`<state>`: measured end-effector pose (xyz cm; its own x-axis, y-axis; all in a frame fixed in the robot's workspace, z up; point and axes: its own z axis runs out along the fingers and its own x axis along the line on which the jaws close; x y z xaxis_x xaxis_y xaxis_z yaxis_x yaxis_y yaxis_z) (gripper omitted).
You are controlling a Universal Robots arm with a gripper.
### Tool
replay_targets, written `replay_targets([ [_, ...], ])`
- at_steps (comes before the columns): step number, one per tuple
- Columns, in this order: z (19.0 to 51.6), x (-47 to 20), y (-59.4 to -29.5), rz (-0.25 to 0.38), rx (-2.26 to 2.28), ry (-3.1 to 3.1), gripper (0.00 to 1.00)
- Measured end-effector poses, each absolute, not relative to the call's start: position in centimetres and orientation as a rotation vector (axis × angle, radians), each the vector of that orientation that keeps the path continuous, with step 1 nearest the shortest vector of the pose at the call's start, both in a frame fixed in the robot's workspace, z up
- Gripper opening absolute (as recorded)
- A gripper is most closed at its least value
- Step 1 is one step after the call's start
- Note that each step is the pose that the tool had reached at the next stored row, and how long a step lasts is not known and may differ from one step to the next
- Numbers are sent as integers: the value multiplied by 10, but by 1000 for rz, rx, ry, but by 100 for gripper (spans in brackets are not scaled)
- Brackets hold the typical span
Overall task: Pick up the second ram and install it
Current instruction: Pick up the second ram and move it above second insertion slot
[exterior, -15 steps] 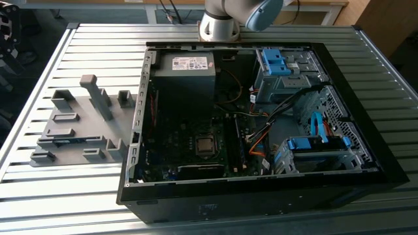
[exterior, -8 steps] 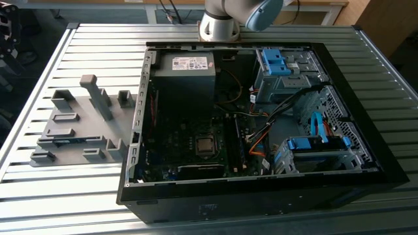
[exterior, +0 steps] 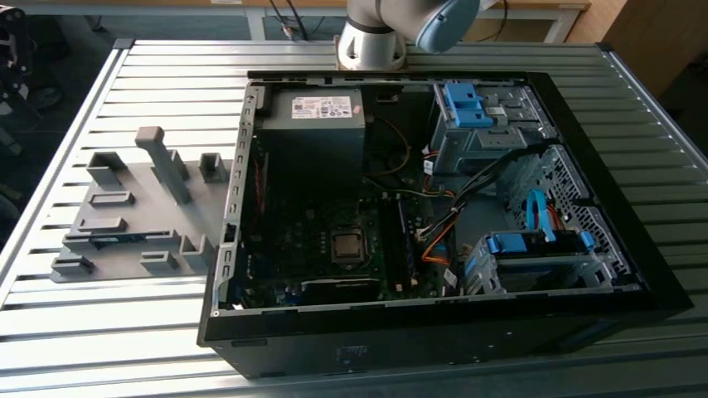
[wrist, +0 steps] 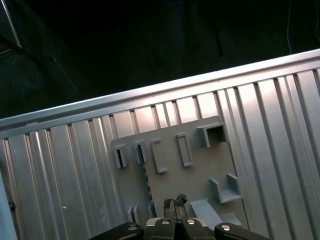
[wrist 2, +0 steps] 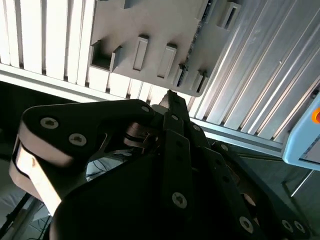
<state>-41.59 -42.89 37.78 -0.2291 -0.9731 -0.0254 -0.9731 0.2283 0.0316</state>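
The second ram (exterior: 111,240) is a thin blue-green strip lying low in the grey holder tray (exterior: 133,207), at the exterior view's left of the open computer case (exterior: 443,191). In both wrist views it shows edge-on as a thin speckled line between the tray's blocks (wrist: 146,180) (wrist 2: 196,35). My gripper (wrist: 175,201) hangs well above the tray (wrist: 200,175) with its dark fingertips together and nothing between them. In the second wrist view the gripper (wrist 2: 170,97) tapers to a single point over the tray's edge (wrist 2: 150,30).
The case lies open on a slatted metal table (exterior: 144,75). Inside are the motherboard (exterior: 321,240), a power supply (exterior: 315,112), bright blue drive-bay latches (exterior: 470,99) and loose cables (exterior: 443,224). The arm's base (exterior: 370,41) stands behind the case. The tray carries several upright grey blocks (exterior: 166,166).
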Motion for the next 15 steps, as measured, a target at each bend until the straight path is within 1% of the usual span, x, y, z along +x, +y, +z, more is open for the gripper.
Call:
replay_targets([
  [5, 377, -416, -429, 64, -2045, 2385, 11],
  [15, 376, -416, -429, 63, -2077, 2358, 11],
])
